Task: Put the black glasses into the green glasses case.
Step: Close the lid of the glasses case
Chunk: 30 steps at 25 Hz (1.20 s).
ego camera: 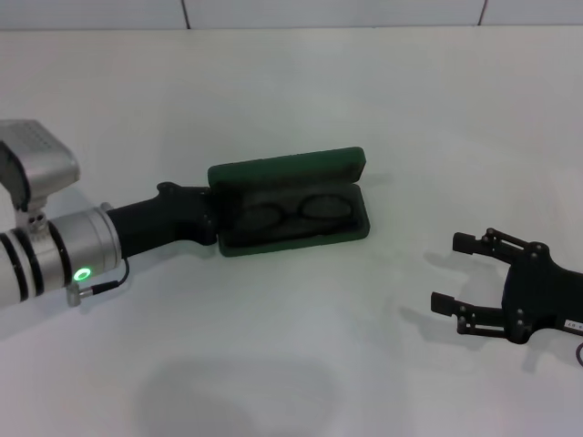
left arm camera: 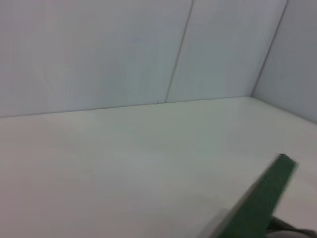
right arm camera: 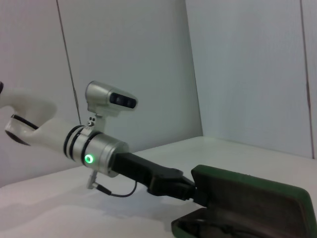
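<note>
The green glasses case (ego camera: 290, 172) lies open at the table's middle, with its lid standing up at the back. The black glasses (ego camera: 305, 211) lie inside its lower half, lenses side by side. My left gripper (ego camera: 209, 218) is against the case's left end, at the lid's corner. The lid's edge shows in the left wrist view (left arm camera: 262, 198). The right wrist view shows the case (right arm camera: 252, 198) and the left gripper (right arm camera: 188, 191) at its end. My right gripper (ego camera: 449, 272) is open and empty on the right, well apart from the case.
The white table (ego camera: 301, 364) runs to a pale wall (ego camera: 328, 11) at the back. Nothing else stands on it. The left arm's silver wrist (ego camera: 64, 255) with a green light reaches in from the left edge.
</note>
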Available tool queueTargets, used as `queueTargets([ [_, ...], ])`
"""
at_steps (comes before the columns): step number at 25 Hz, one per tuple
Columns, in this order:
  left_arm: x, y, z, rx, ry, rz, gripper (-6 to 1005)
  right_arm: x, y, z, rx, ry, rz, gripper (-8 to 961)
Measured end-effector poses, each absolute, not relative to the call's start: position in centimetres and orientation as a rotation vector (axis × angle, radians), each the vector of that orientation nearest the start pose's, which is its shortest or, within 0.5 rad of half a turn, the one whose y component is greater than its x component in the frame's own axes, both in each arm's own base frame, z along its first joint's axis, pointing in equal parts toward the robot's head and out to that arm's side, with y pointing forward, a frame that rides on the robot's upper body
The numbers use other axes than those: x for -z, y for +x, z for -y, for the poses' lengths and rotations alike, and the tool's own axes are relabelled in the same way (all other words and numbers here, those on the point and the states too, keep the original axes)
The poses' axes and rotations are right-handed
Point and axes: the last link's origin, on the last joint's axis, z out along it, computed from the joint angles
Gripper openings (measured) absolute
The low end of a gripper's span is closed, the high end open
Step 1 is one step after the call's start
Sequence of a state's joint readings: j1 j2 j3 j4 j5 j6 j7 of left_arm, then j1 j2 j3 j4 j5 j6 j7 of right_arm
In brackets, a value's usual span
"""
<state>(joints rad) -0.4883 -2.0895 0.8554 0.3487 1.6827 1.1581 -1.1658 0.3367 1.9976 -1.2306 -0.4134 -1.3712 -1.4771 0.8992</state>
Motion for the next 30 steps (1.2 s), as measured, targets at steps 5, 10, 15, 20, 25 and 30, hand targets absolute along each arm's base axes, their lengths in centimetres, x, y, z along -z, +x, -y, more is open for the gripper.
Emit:
queueTargets([
  [5,5.3,-30.9,-33.2,0.581,-2.413,0.829,74,3.1,29.8,-26.9,-0.832,-2.654,-0.381,869],
  [10,4.3,-30.8,-34.3,0.563,-2.387,0.783,75,3.1,29.7,-27.1,-0.833,-2.656,-0.374,869],
  [15,3.7,-30.3,-35.5,0.559,-2.361,0.759,76,3.1,29.4,-27.4,-0.836,-2.660,-0.363,869],
  [20,3.4,-30.3,-35.7,0.576,-2.339,0.765,77,3.1,29.4,-27.4,-0.838,-2.659,-0.360,869],
  [25,3.0,-30.9,-34.7,0.612,-2.347,0.840,78,3.0,29.5,-27.4,-0.838,-2.653,-0.364,869],
  [30,1.5,-31.4,-32.3,0.756,-2.372,0.966,79,2.9,29.5,-27.5,-0.838,-2.651,-0.363,869],
])
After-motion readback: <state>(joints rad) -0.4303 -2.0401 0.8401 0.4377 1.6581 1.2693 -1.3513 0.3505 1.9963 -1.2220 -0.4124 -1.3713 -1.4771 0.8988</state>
